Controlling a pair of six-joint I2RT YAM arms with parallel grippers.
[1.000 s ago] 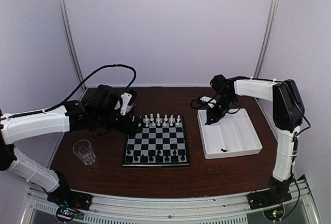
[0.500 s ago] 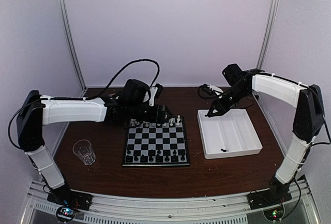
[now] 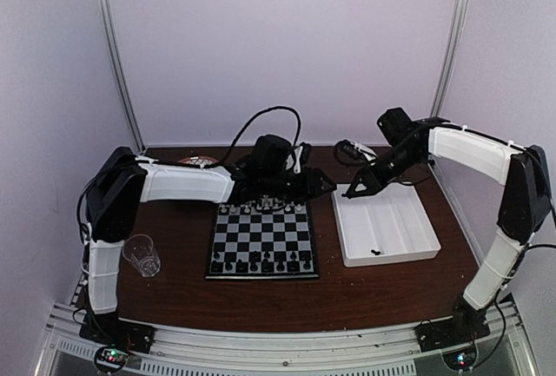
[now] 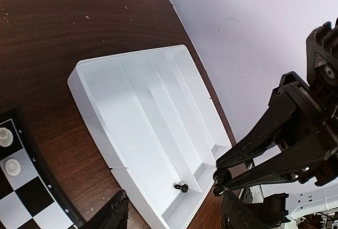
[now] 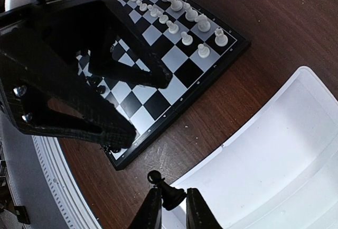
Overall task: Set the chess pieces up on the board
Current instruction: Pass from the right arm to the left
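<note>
The board (image 3: pixel 262 239) lies mid-table, with white chess pieces (image 3: pixel 265 208) along its far edge and black ones (image 3: pixel 261 264) along its near edge. My right gripper (image 5: pixel 171 208) is shut on a black pawn (image 5: pixel 174 193), held above the table beside the far-left corner of the white tray (image 3: pixel 408 246). My left gripper (image 3: pixel 327 187) reaches over the board's far-right corner, a short way from the right gripper (image 3: pixel 351 192), and stands open with nothing between its fingers (image 4: pixel 119 214). One black pawn (image 4: pixel 181 188) lies in the tray.
A clear plastic cup (image 3: pixel 142 254) stands left of the board. A patterned plate (image 3: pixel 198 161) shows behind the left arm at the far left. The left arm spans the board's far edge. The tray's dividers (image 4: pixel 174 118) run lengthwise.
My left arm has swung from the table's left side rightward along the board's far edge to the tray. The right gripper has risen well up at the tray's far-left corner, still holding the pawn.
</note>
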